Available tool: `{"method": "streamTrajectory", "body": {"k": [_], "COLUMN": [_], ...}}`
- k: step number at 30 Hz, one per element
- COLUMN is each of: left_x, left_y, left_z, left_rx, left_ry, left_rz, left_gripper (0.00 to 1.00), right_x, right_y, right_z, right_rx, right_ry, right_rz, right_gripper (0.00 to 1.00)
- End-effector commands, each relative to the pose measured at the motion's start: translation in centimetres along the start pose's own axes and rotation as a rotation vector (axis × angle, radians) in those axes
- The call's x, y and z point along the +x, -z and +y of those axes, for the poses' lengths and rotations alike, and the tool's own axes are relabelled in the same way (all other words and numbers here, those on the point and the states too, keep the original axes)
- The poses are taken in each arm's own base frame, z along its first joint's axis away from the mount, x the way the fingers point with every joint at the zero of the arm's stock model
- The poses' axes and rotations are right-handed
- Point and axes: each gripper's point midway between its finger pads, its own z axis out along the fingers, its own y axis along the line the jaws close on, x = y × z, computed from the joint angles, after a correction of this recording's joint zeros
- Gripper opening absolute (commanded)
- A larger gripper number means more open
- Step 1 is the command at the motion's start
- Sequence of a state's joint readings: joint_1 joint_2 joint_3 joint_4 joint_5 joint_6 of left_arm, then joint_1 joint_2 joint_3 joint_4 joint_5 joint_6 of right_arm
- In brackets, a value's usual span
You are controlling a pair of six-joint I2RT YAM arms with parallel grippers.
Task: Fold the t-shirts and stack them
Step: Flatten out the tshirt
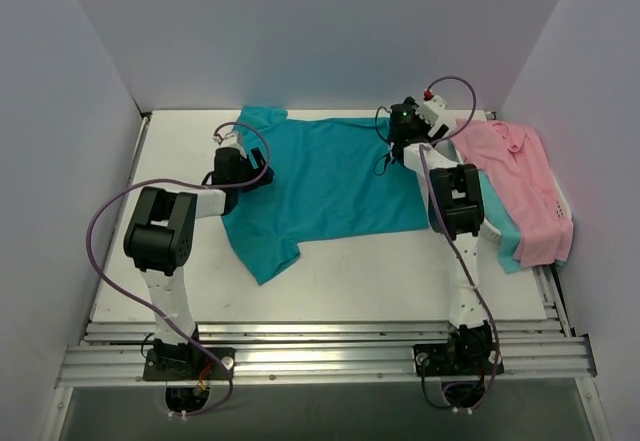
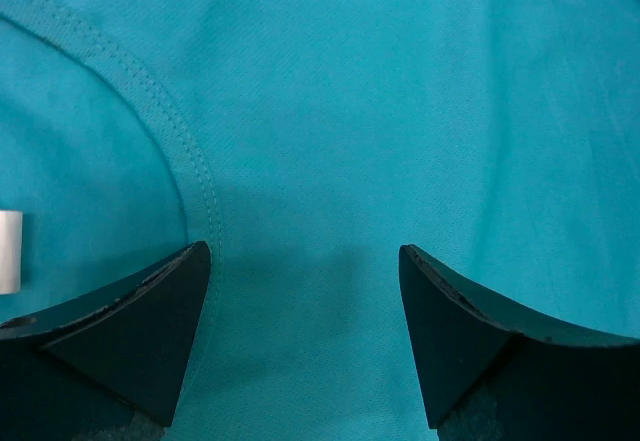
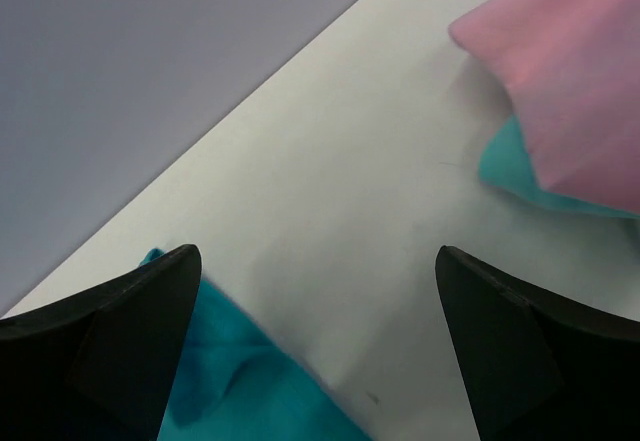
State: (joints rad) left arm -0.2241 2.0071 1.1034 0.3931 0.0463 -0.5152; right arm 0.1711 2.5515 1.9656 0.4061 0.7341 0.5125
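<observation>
Across the middle of the white surface a teal t-shirt lies spread flat, its length running left to right. One sleeve points toward the back and the other toward the near edge, both at the left end. Over on the right side a pink shirt lies in a loose heap, and a second teal shirt peeks out from under its near edge. That pile sits apart from the spread shirt, with the right arm standing between them.

The left end effector hangs over the left end of the teal t-shirt, between the two sleeves. Seen from its wrist camera, the two dark fingers stand well apart with only teal cloth showing between them, and a curved stitched seam runs down toward the finger on the left of that view. Whether the tips touch the fabric I cannot tell.

The right end effector sits at the far right corner of the teal t-shirt, close to the back wall. Its fingers are also spread wide and hold nothing. Between them is bare surface. A rumpled corner of the teal t-shirt lies beside one finger, and the edge of the pink shirt shows further off with a sliver of teal beneath it.
</observation>
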Motion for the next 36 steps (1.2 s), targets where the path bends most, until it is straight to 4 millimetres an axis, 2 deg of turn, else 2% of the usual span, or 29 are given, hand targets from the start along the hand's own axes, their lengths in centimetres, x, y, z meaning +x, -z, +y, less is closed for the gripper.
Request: {"method": "streamTrajectory", "body": {"k": [1,2,3,4,5,6,7,8,9,10,11,12,13,14,15,16,17,18,19,20,21,23,25,26,32,33,36], "left_x": [-1.3,-1.4,-2.5,-1.8,-2.8,-2.8,-2.3,-2.7,-2.2,-1.7,-2.5,-2.5,-1.5,-3.1,-2.2,-1.4,-2.0,-0.4,0.4,0.4,2.5,4.2,6.1,6.9,11.1,11.2,12.6], "left_y": [0.9,1.5,2.6,3.4,4.6,5.3,6.1,7.7,8.7,9.7,11.8,12.9,14.1,16.4,17.4,18.4,19.9,20.5,21.0,21.9,22.3,23.1,23.4,23.5,23.0,22.8,22.3], "left_z": [-0.1,-0.3,-0.7,0.2,-0.4,-0.4,0.0,-0.3,-1.1,-1.3,-1.3,-1.6,-2.7,-3.1,-2.7,-3.1,-3.4,-2.6,-2.8,-3.2,-1.7,-2.0,-0.7,-0.8,0.2,-0.1,0.7], "left_rx": [-0.003,-0.009,-0.022,-0.071,-0.075,-0.092,-0.126,-0.130,-0.129,-0.145,-0.177,-0.195,-0.197,-0.217,-0.235,-0.231,-0.207,-0.220,-0.203,-0.177,-0.226,-0.221,-0.260,-0.253,-0.242,-0.226,-0.251], "left_ry": [-0.009,-0.005,-0.001,0.018,0.026,0.037,0.051,0.057,0.050,0.044,0.038,0.027,-0.005,0.001,-0.012,0.000,0.030,0.034,0.073,0.094,0.076,0.100,0.116,0.117,0.161,0.174,0.177], "left_rz": [-0.054,-0.058,-0.095,-0.079,-0.101,-0.102,-0.090,-0.110,-0.115,-0.114,-0.170,-0.191,-0.187,-0.271,-0.274,-0.267,-0.295,-0.259,-0.246,-0.257,-0.221,-0.215,-0.197,-0.184,-0.110,-0.112,-0.090], "left_gripper": [0.85,0.85,0.85,0.85,0.85,0.85,0.85,0.85,0.85,0.85,0.85,0.85,0.85,0.85,0.85,0.85,0.85,0.85,0.85,0.85,0.85,0.85,0.85,0.85,0.81,0.80,0.79], "right_x": [-13.3,-11.4,-11.3,-13.6,-11.0,-10.5,-11.8,-11.4,-8.4,-9.2,-8.5,-7.7,-6.1,-5.3,-4.2,-2.6,-1.9,-0.9,0.1,0.5,1.2,2.7,2.8,3.7,3.5,3.8,5.0], "right_y": [6.8,8.0,9.0,11.0,12.4,13.5,15.3,16.2,17.4,18.6,19.2,19.8,21.1,21.8,22.4,23.9,24.8,25.7,27.3,27.8,28.3,29.2,29.8,30.1,30.9,30.8,30.0], "right_z": [1.8,0.9,0.0,-0.3,-1.7,-2.4,-2.9,-3.8,-5.6,-6.2,-7.1,-7.8,-9.2,-9.6,-10.3,-11.4,-11.9,-12.6,-13.2,-13.9,-14.8,-16.4,-16.8,-17.7,-19.4,-19.8,-20.4], "right_rx": [-0.015,-0.014,0.008,0.002,0.012,0.008,-0.006,0.002,0.020,-0.004,-0.018,-0.033,-0.078,-0.112,-0.131,-0.156,-0.163,-0.159,-0.170,-0.153,-0.143,-0.141,-0.168,-0.165,-0.177,-0.168,-0.152], "right_ry": [-0.175,-0.129,-0.122,-0.156,-0.091,-0.072,-0.087,-0.084,-0.066,-0.104,-0.116,-0.121,-0.118,-0.121,-0.113,-0.115,-0.114,-0.096,-0.106,-0.105,-0.094,-0.128,-0.165,-0.179,-0.264,-0.268,-0.269], "right_rz": [-0.191,-0.160,-0.155,-0.173,-0.138,-0.123,-0.126,-0.114,-0.061,-0.042,-0.012,0.017,0.077,0.105,0.139,0.190,0.207,0.229,0.252,0.251,0.267,0.313,0.327,0.349,0.356,0.359,0.388], "right_gripper": [1.00,1.00,1.00,1.00,1.00,1.00,1.00,1.00,1.00,1.00,1.00,1.00,1.00,1.00,1.00,1.00,1.00,1.00,1.00,1.00,1.00,1.00,1.00,1.00,1.00,1.00,1.00]}}
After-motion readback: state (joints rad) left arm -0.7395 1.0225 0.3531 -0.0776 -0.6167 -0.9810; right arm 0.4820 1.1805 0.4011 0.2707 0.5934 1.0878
